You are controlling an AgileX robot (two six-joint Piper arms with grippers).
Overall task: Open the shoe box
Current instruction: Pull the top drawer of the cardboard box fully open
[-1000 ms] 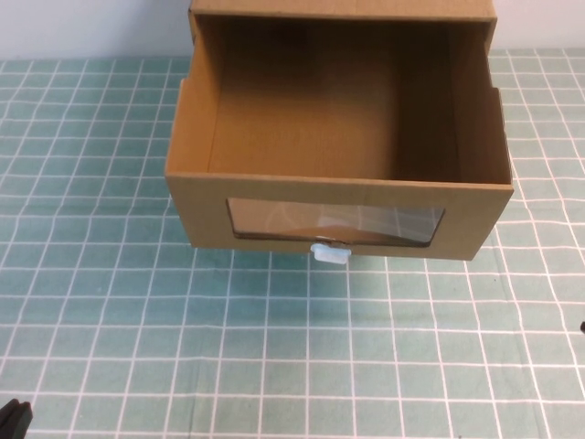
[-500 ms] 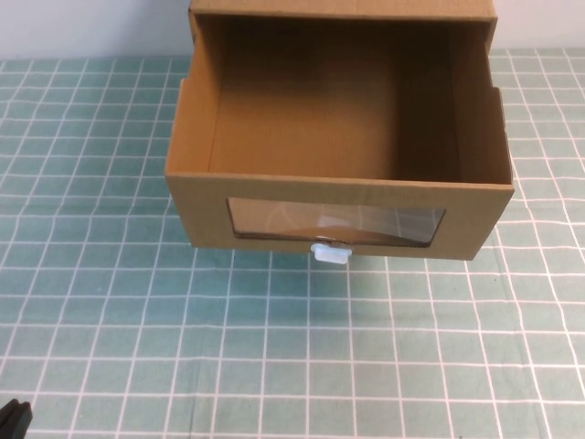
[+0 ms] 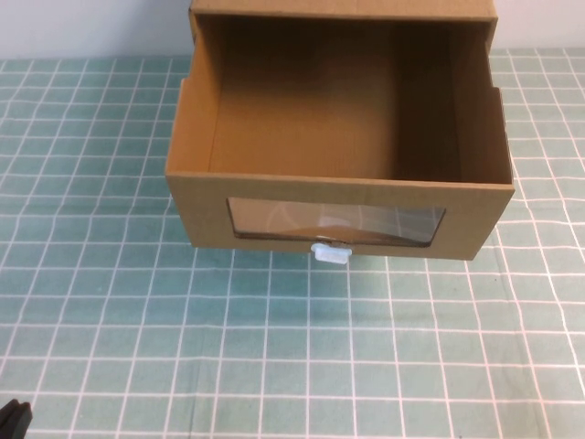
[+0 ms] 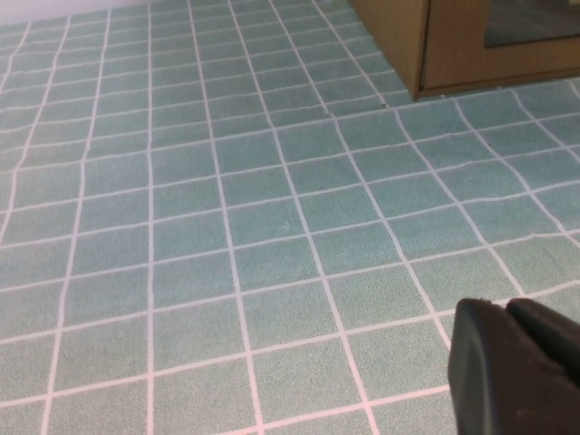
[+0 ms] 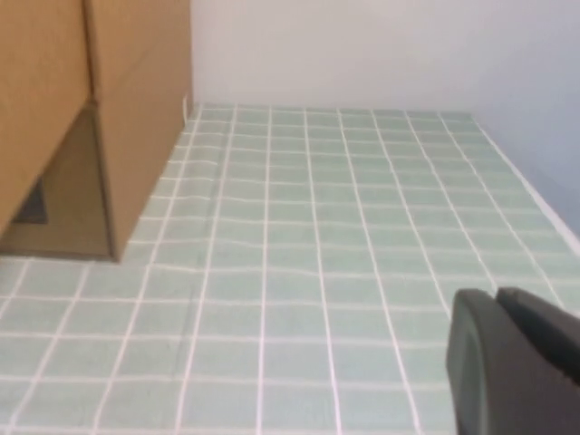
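Observation:
The brown cardboard shoe box (image 3: 338,197) stands at the back middle of the table, its drawer pulled out toward me and empty inside. The drawer front has a clear window (image 3: 335,222) and a small white pull tab (image 3: 330,253) under it. My left gripper (image 4: 507,310) is shut on nothing, low over the mat at the near left corner (image 3: 13,416), far from the box corner (image 4: 453,45). My right gripper (image 5: 497,297) is also shut and empty, off to the right of the box side (image 5: 118,118), outside the high view.
The green mat with a white grid (image 3: 292,347) covers the table. A white wall (image 5: 326,50) runs behind the box, and the table's right edge (image 5: 544,204) lies beyond the right gripper.
A dark tip of the right arm at the right edge of the high view has slipped out of sight. The box and left gripper have not moved.

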